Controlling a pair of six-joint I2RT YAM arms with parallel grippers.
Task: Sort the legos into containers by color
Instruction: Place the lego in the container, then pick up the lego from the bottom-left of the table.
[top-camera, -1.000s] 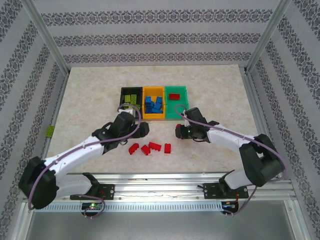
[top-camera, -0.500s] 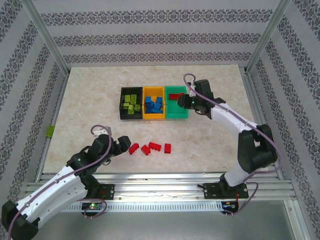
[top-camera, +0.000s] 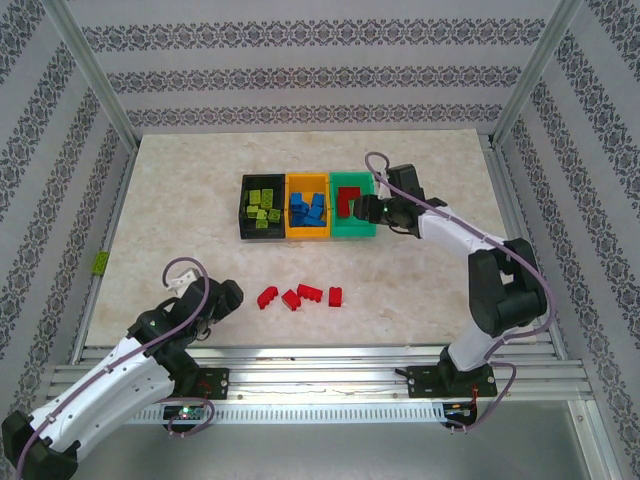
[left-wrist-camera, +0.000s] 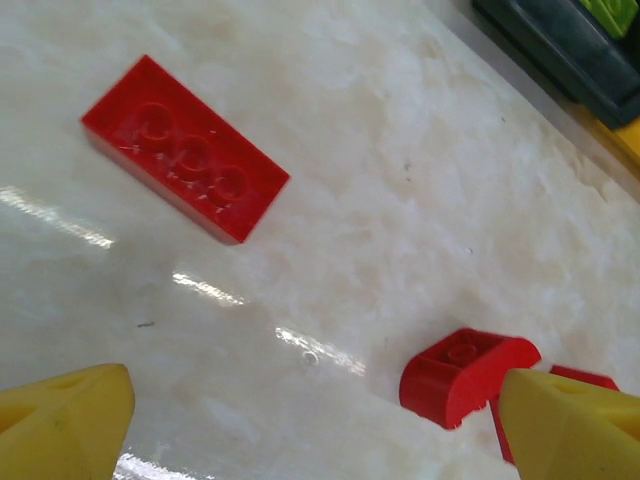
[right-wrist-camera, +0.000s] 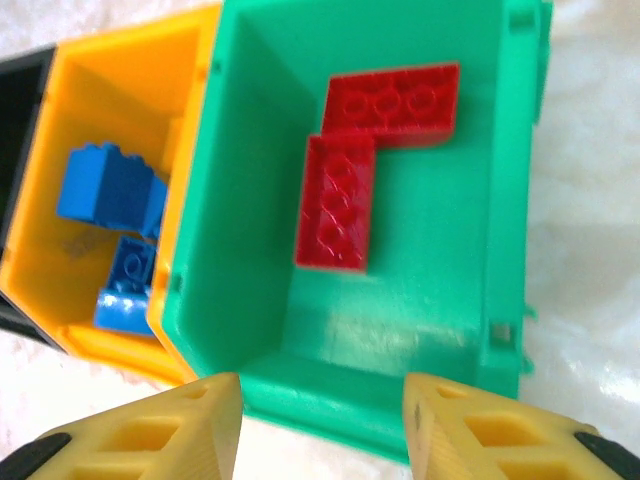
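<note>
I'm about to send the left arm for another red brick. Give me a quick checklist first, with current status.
1. Right tool open and empty: ok.
2. Two red bricks lying inside the green bin: ok.
3. Left tool open, nothing between its fingers: ok.
4. Left tool lined up on one brick: not ok; the arched red brick sits by one finger and the flat red brick lies farther off.
5. Sorting finished: not ok; five loose red bricks lie in front of the bins.
6. Bins unmixed: ok; the black bin holds lime bricks, the orange bin blue bricks.
</note>
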